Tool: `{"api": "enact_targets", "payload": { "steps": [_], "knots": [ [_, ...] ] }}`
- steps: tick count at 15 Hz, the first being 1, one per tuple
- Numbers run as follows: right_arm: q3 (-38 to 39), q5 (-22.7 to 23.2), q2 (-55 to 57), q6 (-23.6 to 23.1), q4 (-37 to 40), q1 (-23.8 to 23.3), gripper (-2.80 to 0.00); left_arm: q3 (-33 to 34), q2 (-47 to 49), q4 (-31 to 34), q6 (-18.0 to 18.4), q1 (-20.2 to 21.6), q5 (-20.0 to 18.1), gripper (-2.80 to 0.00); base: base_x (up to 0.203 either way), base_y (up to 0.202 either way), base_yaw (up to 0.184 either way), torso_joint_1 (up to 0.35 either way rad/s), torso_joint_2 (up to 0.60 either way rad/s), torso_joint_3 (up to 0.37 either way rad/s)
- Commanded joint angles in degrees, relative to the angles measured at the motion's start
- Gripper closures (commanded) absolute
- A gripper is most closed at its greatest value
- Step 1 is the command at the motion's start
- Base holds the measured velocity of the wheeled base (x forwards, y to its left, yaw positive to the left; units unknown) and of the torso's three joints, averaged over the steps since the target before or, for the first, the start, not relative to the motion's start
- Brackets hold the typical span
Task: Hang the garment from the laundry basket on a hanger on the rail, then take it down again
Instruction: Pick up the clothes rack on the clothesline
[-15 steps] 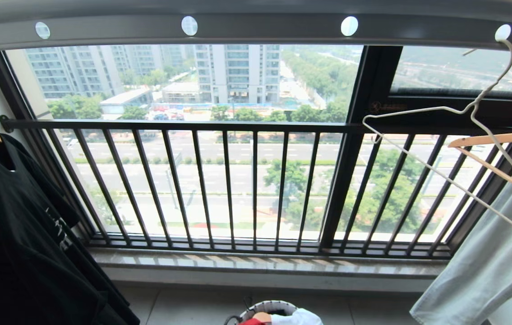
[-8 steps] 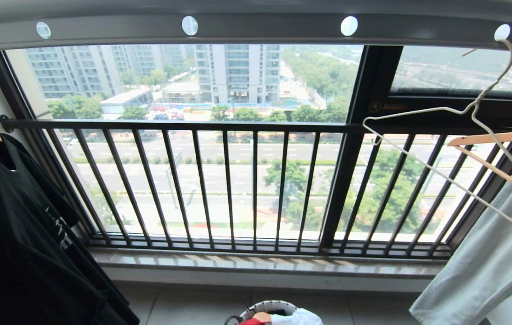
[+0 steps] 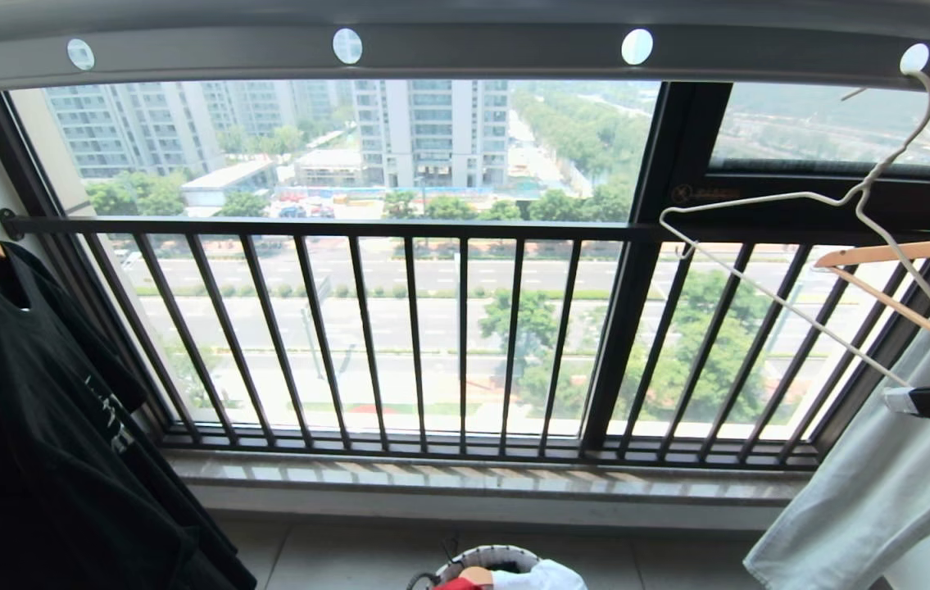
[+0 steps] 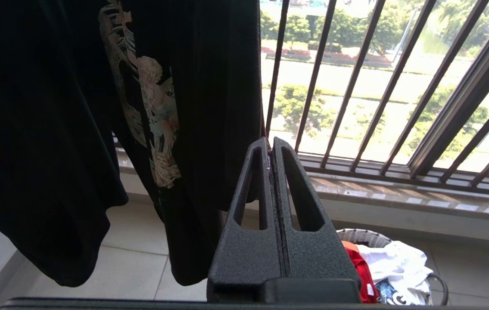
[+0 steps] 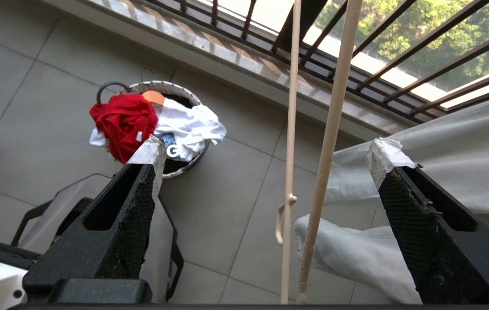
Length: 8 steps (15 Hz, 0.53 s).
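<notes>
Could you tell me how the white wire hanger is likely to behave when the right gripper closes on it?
The hanger is thin wire, so probably light and springy. It hangs from one rail hole by its hook alone, so a nudge would likely swing it. Its smooth, narrow wires between the open right gripper fingers may slip or twist.

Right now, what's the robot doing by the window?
It's going for the white hanger on the rail. The right tool is open, with the hanger's wires between its fingers, not gripped yet. The left tool is shut and idle beside a black T-shirt. The red T-shirt lies in the basket on the floor.
</notes>
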Motion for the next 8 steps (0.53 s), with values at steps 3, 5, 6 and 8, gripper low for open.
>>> {"api": "enact_targets", "payload": {
  "steps": [3, 5, 6, 8],
  "knots": [
    [0.2, 0.3, 1.7, 0.0, -0.4, -1.1, -2.8, 0.0, 0.0, 0.0, 0.0, 0.0, 0.0, 0.0, 0.0, 0.0, 0.0, 0.0, 0.0, 0.0],
    [1.5, 0.5, 2.9, 0.0, -2.6, -1.9, -2.8, 0.0, 0.0, 0.0, 0.0, 0.0, 0.0, 0.0, 0.0, 0.0, 0.0, 0.0, 0.0, 0.0],
    [2.3, 0.5, 3.4, 0.0, -3.3, -2.5, -2.8, 0.0, 0.0, 0.0, 0.0, 0.0, 0.0, 0.0, 0.0, 0.0, 0.0, 0.0, 0.0, 0.0],
    [3.5, 0.7, 4.3, 0.1, -5.2, -3.7, -2.8, 0.0, 0.0, 0.0, 0.0, 0.0, 0.0, 0.0, 0.0, 0.0, 0.0, 0.0, 0.0, 0.0]
  ]
}}
